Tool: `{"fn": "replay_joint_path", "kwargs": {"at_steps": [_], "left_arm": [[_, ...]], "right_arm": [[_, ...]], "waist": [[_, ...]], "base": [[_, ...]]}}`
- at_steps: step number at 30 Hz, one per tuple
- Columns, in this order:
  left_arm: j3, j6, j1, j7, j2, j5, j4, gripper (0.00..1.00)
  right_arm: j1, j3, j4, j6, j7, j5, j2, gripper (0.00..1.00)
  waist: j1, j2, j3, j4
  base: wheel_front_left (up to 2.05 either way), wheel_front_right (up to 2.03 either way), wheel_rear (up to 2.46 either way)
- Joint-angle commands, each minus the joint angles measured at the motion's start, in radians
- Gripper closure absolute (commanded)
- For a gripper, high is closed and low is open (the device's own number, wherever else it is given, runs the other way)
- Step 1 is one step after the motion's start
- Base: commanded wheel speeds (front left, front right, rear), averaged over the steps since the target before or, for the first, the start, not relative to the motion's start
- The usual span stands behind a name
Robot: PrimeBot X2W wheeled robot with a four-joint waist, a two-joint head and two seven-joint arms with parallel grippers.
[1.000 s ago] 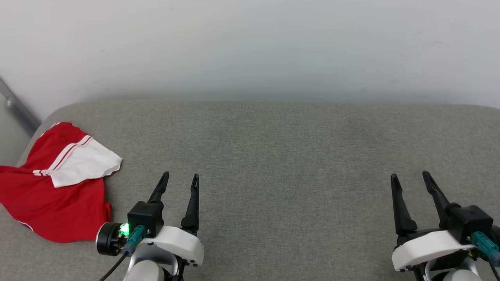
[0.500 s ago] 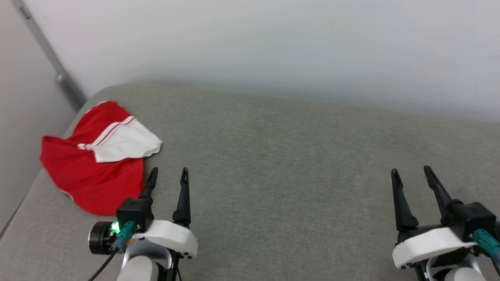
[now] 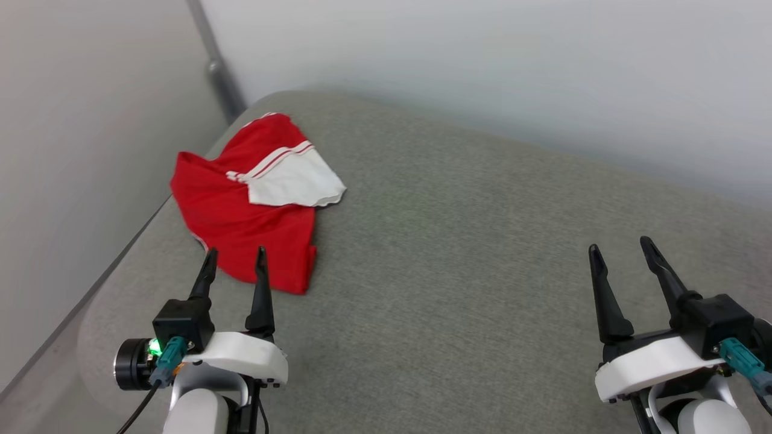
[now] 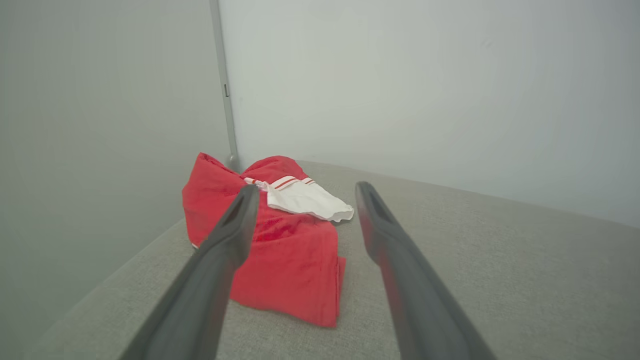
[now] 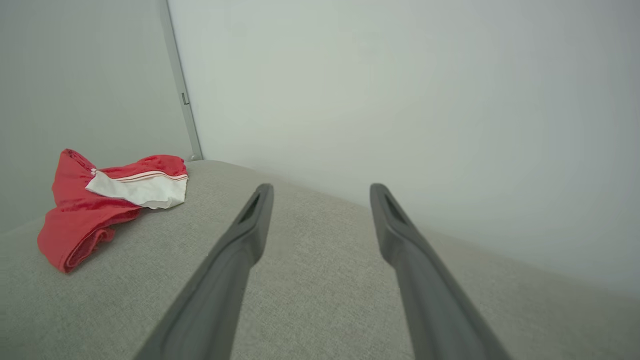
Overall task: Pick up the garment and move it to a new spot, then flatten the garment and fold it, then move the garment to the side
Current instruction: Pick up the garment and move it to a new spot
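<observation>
The garment (image 3: 253,205) is a red jersey with a white sleeve panel and red-and-white stripe trim, lying crumpled near the far left corner of the grey padded surface. It also shows in the left wrist view (image 4: 295,260) and the right wrist view (image 5: 90,215). My left gripper (image 3: 235,253) hovers open, its fingertips well above the surface and still short of the garment, holding nothing. Far to the right, my right gripper (image 3: 621,247) is open and empty above bare fabric. Its two fingers (image 5: 250,225) stand wide apart in its own wrist view.
The grey padded surface (image 3: 458,241) ends in a rounded edge at the left, close beside the garment. Pale walls stand behind and to the left, meeting at a grey metal corner post (image 3: 217,66). Bare fabric stretches from the garment to the right gripper.
The head camera has swung left, so the whole scene shifted right in the picture. The left gripper's tips now overlap the garment's near edge in the head view. Both grippers stayed open.
</observation>
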Motion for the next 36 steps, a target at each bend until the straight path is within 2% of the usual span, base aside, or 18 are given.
{"fn": "replay_joint_path", "kwargs": {"at_steps": [1,6,12,21,25,29,33,36], "left_arm": [[0.007,-0.003,0.000,-0.003,0.000,0.006,-0.004,0.00],[0.014,-0.003,0.000,-0.003,-0.001,0.005,-0.009,0.00],[0.031,-0.007,-0.009,-0.003,-0.001,0.013,-0.013,0.00],[0.055,-0.023,-0.147,-0.003,0.003,0.012,-0.017,0.00],[0.086,-0.036,-0.273,-0.003,0.028,-0.003,0.032,0.00],[0.126,-0.057,-0.426,0.019,0.087,-0.033,0.113,0.00],[0.156,-0.082,-0.562,0.116,0.152,-0.082,0.183,0.00],[0.169,-0.098,-0.632,0.230,0.214,-0.109,0.236,0.00]], "right_arm": [[-0.014,0.002,-0.006,0.000,0.004,-0.006,0.001,0.00],[-0.019,0.021,-0.020,0.000,0.020,-0.023,0.001,0.00],[-0.016,0.030,-0.028,0.000,0.031,-0.025,0.001,0.00],[-0.051,0.048,-0.048,0.000,0.060,-0.045,-0.001,0.00],[-0.076,0.062,-0.059,0.000,0.072,-0.048,-0.011,0.00],[-0.110,0.076,-0.069,0.000,0.078,-0.048,-0.021,0.00],[-0.146,0.074,-0.079,0.000,0.078,-0.048,-0.029,0.00],[-0.172,0.069,-0.085,0.000,0.076,-0.049,-0.029,0.00]], "waist": [[0.0000,0.0000,0.012,0.036],[0.0000,0.0000,0.021,0.072],[0.0000,0.0000,0.023,0.079],[0.0000,0.0000,0.079,0.020],[0.0000,0.0000,0.129,-0.034],[0.0000,0.0000,0.193,-0.099],[0.0000,0.0000,0.265,-0.151],[0.0000,0.0000,0.322,-0.182]], "base": [[0.00,0.00,0.00],[0.00,0.00,0.00],[0.00,0.00,0.00],[0.00,0.00,0.00],[0.00,0.00,0.00],[0.00,0.00,0.00],[0.00,0.00,0.00],[0.00,0.00,0.00]]}}
